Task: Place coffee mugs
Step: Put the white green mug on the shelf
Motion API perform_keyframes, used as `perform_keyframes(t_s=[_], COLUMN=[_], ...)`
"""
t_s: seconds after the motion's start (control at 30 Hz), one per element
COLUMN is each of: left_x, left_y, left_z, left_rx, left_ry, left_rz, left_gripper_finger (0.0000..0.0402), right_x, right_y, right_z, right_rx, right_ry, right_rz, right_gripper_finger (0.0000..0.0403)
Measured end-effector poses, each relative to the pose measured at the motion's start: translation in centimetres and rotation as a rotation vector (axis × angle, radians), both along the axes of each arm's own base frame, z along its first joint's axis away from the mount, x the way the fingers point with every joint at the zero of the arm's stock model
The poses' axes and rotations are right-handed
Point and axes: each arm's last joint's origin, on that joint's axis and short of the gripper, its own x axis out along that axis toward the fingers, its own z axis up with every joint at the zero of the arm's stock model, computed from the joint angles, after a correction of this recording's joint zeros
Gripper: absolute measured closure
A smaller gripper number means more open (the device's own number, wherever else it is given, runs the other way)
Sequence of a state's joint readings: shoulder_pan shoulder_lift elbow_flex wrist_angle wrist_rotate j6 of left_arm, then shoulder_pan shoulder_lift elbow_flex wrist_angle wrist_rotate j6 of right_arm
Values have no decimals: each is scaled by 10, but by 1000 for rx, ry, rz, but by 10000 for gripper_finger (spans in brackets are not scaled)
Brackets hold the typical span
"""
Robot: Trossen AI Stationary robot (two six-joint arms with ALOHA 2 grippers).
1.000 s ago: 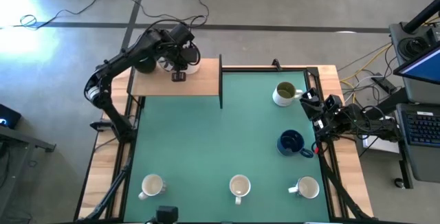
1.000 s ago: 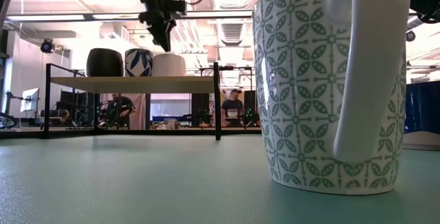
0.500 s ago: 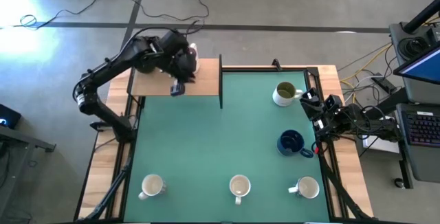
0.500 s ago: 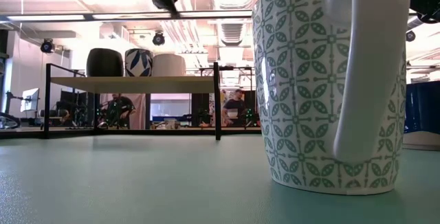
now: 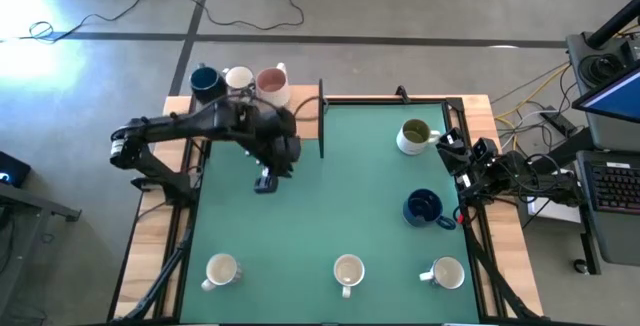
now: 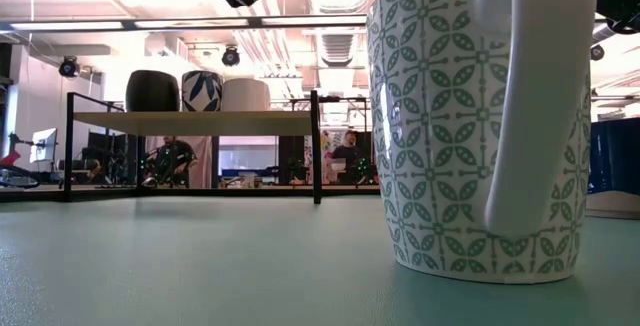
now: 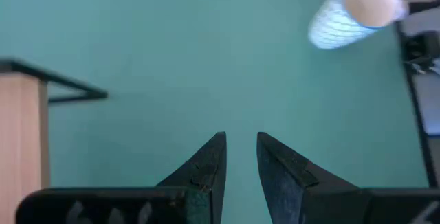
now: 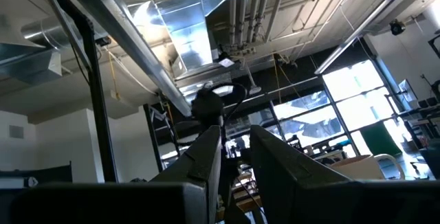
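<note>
Altogether three mugs (image 5: 238, 81) on shelf (image 5: 178, 106), five mugs (image 5: 347, 271) on table (image 5: 340, 186)

Our left gripper (image 5: 265, 182) hangs above the table, its fingers (image 7: 206, 165) slightly parted and holding nothing. Our right gripper (image 5: 447, 142) rests at the table's right edge, tilted upward, empty.

The high camera hangs overhead, looking straight down on the whole green worktop (image 5: 330, 186). The low one sits at worktop level, so close to a patterned mug (image 6: 480, 116) that it fills the right of frame; both see the shelf (image 6: 190, 121). The left wrist faces down, the right wrist toward the ceiling.
</note>
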State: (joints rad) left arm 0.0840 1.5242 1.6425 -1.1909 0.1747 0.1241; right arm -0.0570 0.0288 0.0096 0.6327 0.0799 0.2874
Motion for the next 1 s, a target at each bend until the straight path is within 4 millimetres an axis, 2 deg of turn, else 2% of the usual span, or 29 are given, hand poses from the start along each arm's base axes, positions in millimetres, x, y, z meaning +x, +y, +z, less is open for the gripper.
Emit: perform_keyframes(t_s=[0.13, 0.27, 0.5, 0.63, 0.83, 1.0], left_x=[-5, -23, -63, -79, -83, -80], left_y=[-22, -38, -38, -37, -37, -38], left_z=[-6, -9, -8, -22, -49, -71], left_rx=[35, 46, -53, -108, -139, -124], left_ry=[32, 17, -203, -343, -564, -658], left_rz=[55, 108, 279, 316, 302, 260], left_gripper_finger=[338, 338, 338, 338, 338, 338], right_x=[0, 0, 0, 0, 0, 0], right_y=[0, 0, 0, 0, 0, 0], right_z=[0, 0, 0, 0, 0, 0], right_rx=[0, 0, 0, 0, -26, 17], right_ry=[0, 0, 0, 0, 4, -3], right_rz=[0, 0, 0, 0, -19, 14], right_gripper_finger=[335, 335, 335, 335, 335, 335])
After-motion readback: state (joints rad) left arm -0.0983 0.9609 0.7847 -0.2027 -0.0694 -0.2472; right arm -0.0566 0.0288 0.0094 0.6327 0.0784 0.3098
